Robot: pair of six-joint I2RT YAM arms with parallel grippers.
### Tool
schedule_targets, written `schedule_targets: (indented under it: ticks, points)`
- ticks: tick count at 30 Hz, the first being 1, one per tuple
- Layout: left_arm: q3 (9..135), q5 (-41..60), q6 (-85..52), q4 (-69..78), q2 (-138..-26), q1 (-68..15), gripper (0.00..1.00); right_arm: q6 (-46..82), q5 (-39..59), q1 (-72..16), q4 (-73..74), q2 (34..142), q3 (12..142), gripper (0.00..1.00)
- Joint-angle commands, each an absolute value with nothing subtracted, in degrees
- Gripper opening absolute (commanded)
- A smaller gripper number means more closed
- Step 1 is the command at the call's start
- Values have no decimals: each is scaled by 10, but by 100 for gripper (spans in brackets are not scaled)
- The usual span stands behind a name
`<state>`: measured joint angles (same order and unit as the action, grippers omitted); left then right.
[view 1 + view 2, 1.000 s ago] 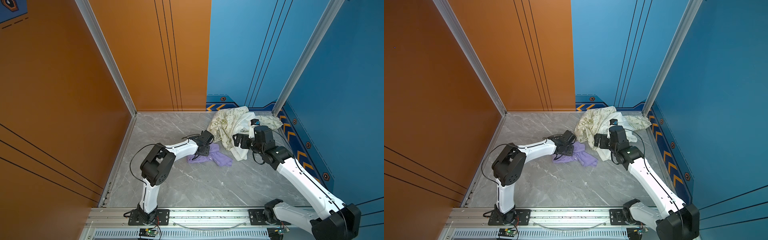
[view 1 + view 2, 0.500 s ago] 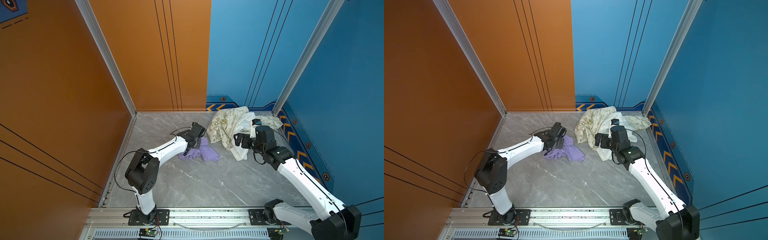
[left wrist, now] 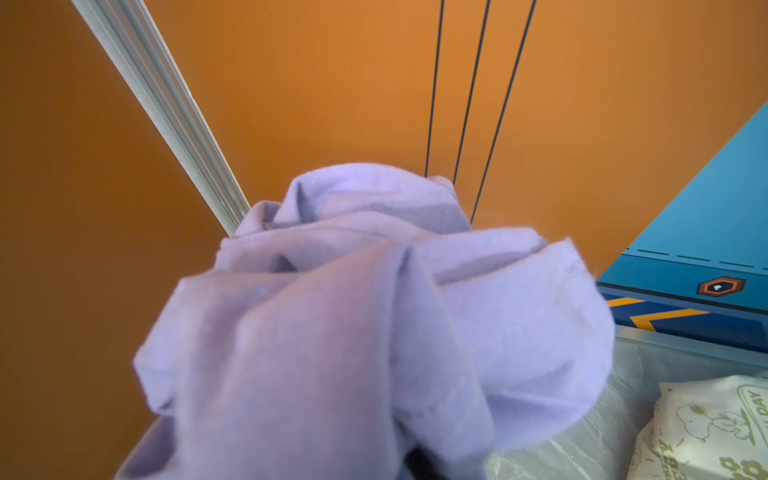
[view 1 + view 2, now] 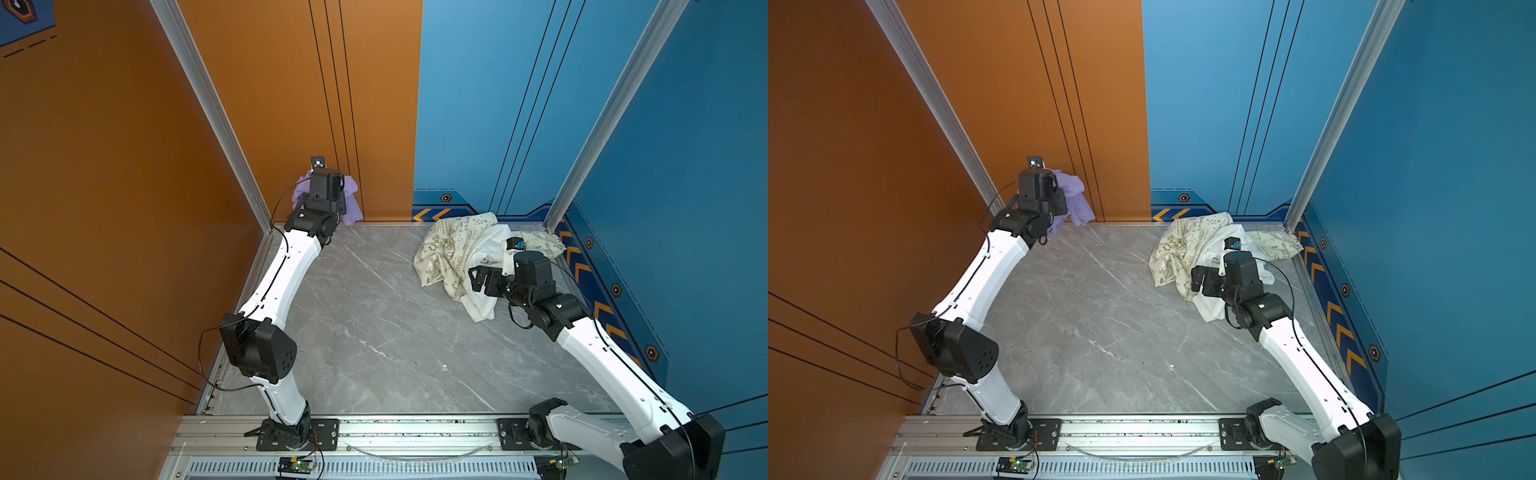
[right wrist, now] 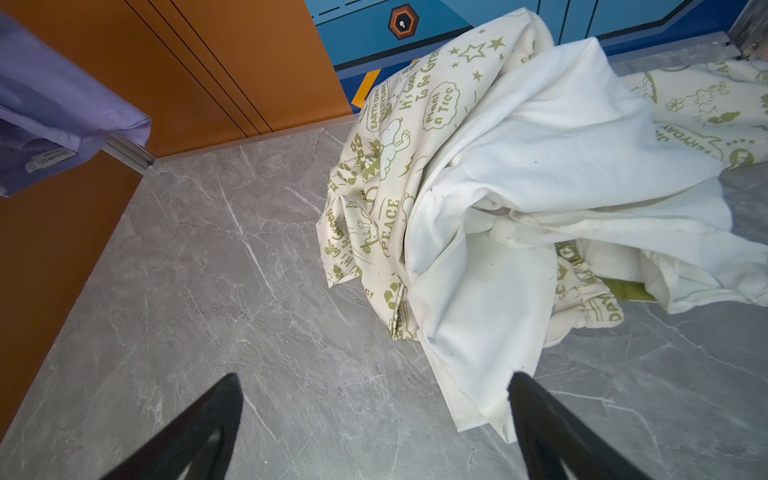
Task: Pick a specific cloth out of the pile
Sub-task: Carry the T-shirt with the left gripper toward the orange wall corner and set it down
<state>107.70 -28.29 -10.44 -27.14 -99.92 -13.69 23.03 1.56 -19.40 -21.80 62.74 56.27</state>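
Reading print first: the cream cloth with olive-green doodles (image 5: pixel 374 174) shows "PEACE", "Plant a Tree", "EARTH DAY EVERYDAY" and "It's Good To Be Green"; the left wrist view catches "DAY" on it. A small white sewn-in label (image 5: pixel 50 160) sits on the light purple cloth (image 5: pixel 54 104), text too small to read. No lettering shows on the purple front.

Left arm stretches from its base rail toward the far left corner, elbow bent, wrist raised against the orange wall panel (image 4: pixel 291 104). Left gripper (image 4: pixel 1059 198) is clamped on the light purple cloth (image 4: pixel 352 203), which bunches around the jaws and hangs below them; in the left wrist view the cloth (image 3: pixel 374 332) fills the lower middle of the frame and hides the fingers.

Right arm reaches from the right end of the rail, wrist low at the near edge of the pile (image 4: pixel 453 249). Right gripper (image 5: pixel 374 376) has its jaws spread wide, nothing between them, hovering over the grey marble-look tabletop (image 4: pixel 374 332), one finger just beside the hem of the plain white cloth (image 5: pixel 561 145).

Purple cloth (image 4: pixel 1075 199) is at the far left corner, well apart from the pile (image 4: pixel 1183 245) at far right.
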Motion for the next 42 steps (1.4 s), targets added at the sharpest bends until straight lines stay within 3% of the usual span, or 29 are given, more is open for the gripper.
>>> schedule_targets:
  ticks: [1,10,15,19,21,22,26,28,42]
  points:
    - [1027,-277,-120,-283,-1007,-121,0,238,32,-189,-207,615,552,100]
    - [884,-189,-172,-285,-1094,-64,1,240,55,-188,-215,610,545,100]
    - [849,-110,-205,-292,-1097,-33,19,224,60,-186,-231,601,543,100]
    - [817,-81,-232,-291,-1044,-16,53,222,63,-184,-232,601,537,100]
    - [806,-69,-237,-290,-1017,-11,57,222,65,-184,-230,605,538,100]
    - [801,-67,-238,-289,-1001,-12,66,223,67,-184,-228,608,538,100]
    - [801,-54,-240,-282,-955,-17,84,229,78,-184,-217,614,540,100]
    - [806,-52,-241,-278,-941,-21,100,232,81,-184,-212,614,539,100]
    - [805,36,-286,-254,-1058,-20,98,227,84,-182,-211,599,528,100]
